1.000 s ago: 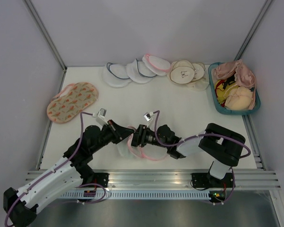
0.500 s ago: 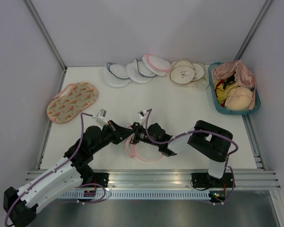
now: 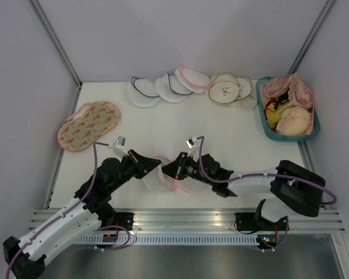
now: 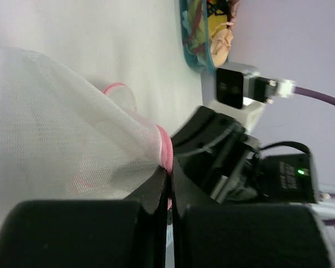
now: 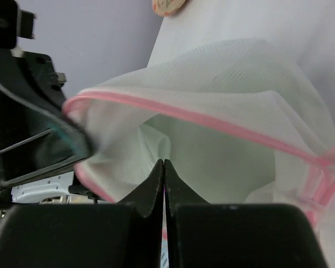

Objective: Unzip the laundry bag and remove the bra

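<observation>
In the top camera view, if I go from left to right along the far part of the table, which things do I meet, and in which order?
Orange floral bag → white pouches with dark blue trim → pink-trimmed white pouch → cream round pouches → teal basket.

Floral bag left — teal basket of peach bras right, pouches between.

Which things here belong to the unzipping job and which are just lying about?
In the job: round white mesh laundry bag with pink zipper trim; left gripper, shut on that trim; right gripper at its opening; bra not clearly visible.

Lying about: flat orange floral-print bag; white pouches with dark blue trim; teal basket of peach-pink bras.
</observation>
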`<state>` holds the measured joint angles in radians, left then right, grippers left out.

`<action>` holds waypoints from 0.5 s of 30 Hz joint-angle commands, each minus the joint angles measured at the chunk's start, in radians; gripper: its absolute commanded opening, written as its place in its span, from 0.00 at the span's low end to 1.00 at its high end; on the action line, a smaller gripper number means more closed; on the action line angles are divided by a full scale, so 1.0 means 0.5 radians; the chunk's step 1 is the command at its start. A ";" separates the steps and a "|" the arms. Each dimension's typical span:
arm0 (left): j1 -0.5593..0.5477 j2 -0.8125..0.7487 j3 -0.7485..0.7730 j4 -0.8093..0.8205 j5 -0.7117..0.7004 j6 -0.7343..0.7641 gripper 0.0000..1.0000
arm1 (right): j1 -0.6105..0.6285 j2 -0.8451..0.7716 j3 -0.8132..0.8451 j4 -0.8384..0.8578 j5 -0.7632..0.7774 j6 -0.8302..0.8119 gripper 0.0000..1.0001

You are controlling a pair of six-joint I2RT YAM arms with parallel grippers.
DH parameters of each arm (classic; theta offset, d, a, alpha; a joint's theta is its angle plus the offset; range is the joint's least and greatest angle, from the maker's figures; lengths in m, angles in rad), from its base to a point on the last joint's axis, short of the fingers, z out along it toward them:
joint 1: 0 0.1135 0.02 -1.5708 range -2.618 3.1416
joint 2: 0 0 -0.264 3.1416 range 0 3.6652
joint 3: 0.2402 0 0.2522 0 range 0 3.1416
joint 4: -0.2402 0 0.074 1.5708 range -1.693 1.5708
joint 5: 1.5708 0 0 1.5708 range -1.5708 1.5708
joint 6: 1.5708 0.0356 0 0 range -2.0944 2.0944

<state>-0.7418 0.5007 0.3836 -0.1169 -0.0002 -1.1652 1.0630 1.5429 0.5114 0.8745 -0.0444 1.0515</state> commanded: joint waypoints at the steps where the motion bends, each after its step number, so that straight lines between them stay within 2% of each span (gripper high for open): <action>1: -0.004 0.014 0.034 -0.061 -0.147 0.091 0.02 | -0.003 -0.290 -0.020 -0.452 0.187 -0.201 0.00; 5: 0.002 0.078 0.058 -0.052 -0.165 0.118 0.02 | -0.003 -0.627 0.014 -0.935 0.435 -0.363 0.00; 7: 0.002 0.106 0.061 -0.030 -0.153 0.115 0.02 | -0.003 -0.668 0.039 -1.058 0.408 -0.431 0.00; 10: 0.002 0.155 0.070 0.034 -0.110 0.103 0.02 | -0.009 -0.635 0.073 -1.041 0.319 -0.459 0.00; 11: 0.005 0.177 0.086 0.041 -0.104 0.097 0.02 | -0.006 -0.586 0.073 -1.007 0.304 -0.462 0.04; 12: 0.002 0.186 0.098 0.044 -0.086 0.097 0.02 | -0.009 -0.564 0.073 -0.949 0.267 -0.462 0.17; 15: 0.002 0.177 0.119 0.028 -0.067 0.094 0.02 | -0.009 -0.469 0.063 -0.781 0.203 -0.446 0.45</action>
<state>-0.7414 0.5968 0.3912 -0.1329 -0.0486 -1.1507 1.0611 1.2724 0.5190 0.4271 0.0944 0.8547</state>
